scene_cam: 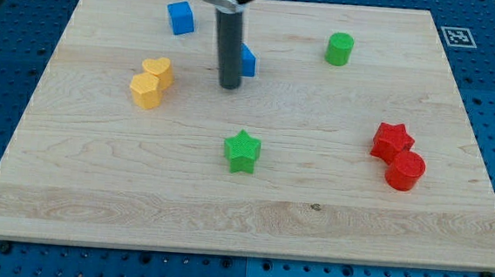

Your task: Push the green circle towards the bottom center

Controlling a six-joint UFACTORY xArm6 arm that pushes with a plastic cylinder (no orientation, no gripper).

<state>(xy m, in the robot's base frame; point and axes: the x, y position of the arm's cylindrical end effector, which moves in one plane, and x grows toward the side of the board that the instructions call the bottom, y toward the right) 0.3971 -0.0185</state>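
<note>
A: Pale wood, that's the board (251, 217), on a blue pegged table (11, 17), and on the view's left two yellow blocks are touching: a yellow heart (159, 69) just above a yellow hexagon (146, 89).

B: Further up and a little right, a blue cube (180, 18) sits alone near the top edge.

A: On to the middle, and here's the rod (230, 46), dark and upright, coming down from the top. My tip (229, 86) sits on the wood left of centre, in the upper half.

B: No jaws on it, just a plain rod end, so nothing opens or closes. A second blue block (248, 61) peeks out at its right side, partly hidden, shape unclear.

A: Below the tip, well apart, a green star (242, 150) holds the centre.

B: And the green circle (339, 49)?

A: Upper right of centre, upright, well apart from the tip, nothing touching it.

B: Far right, a red star (391, 141) touching a red cylinder (405, 170) just below it.
</note>
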